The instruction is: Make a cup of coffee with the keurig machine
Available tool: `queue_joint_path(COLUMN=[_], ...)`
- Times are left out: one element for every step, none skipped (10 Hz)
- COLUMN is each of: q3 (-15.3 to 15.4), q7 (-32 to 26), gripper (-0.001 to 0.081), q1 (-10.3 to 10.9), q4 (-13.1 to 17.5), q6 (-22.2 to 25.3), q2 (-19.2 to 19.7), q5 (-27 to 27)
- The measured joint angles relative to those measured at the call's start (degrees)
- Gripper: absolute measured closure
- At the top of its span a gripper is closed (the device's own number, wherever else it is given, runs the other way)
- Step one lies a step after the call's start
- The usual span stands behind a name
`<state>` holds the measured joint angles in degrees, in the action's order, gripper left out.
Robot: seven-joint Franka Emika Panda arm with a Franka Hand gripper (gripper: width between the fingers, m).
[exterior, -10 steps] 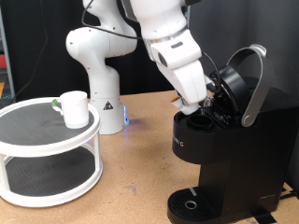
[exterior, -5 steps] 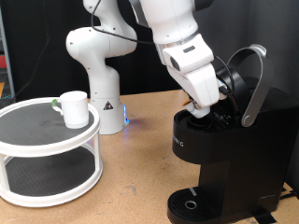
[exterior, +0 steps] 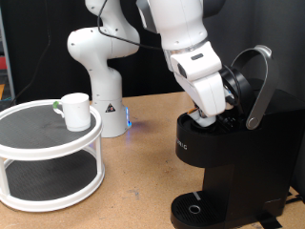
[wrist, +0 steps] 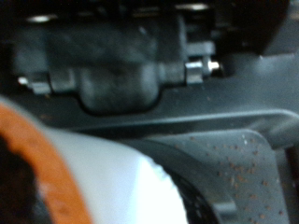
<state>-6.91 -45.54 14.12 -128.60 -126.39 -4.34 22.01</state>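
Note:
The keurig machine (exterior: 229, 162) stands at the exterior view's right with its silver-trimmed lid (exterior: 253, 81) raised. My gripper (exterior: 210, 118) reaches down into the open pod chamber at the machine's top, and its fingertips are hidden by the chamber rim. The wrist view is blurred: a white round thing with an orange edge (wrist: 103, 182) lies very close under black machine parts (wrist: 121, 56). The cup (exterior: 74, 110), a white mug, stands on the top tier of a stand at the left, far from the gripper.
The white round two-tier stand (exterior: 48, 143) takes up the exterior view's lower left. The robot's white base (exterior: 100, 72) stands behind it on the wooden table. The machine's drip tray (exterior: 195, 208) has nothing on it.
The gripper has moved to the exterior view's right and a little down, deeper into the machine's open chamber. The cup and the lid have not moved.

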Motion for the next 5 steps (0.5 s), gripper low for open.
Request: queue_joint_path(q3=[0.0,0.1,0.1,0.3,0.4], q7=[0.1,0.1,0.1,0.2,0.4], gripper=[0.0673,0.0673,0.0673,0.0673,0.0673], q1=[0.0,0.0,0.0,0.0,0.0], q4=[0.0,0.2,0.4,0.4,0.5], q6=[-0.2,-0.2,-0.2,-0.2,-0.2], q2=[0.5,0.9,1.1,1.1,1.1], q5=[-0.6,-0.8,-1.2,-1.8,-2.5])
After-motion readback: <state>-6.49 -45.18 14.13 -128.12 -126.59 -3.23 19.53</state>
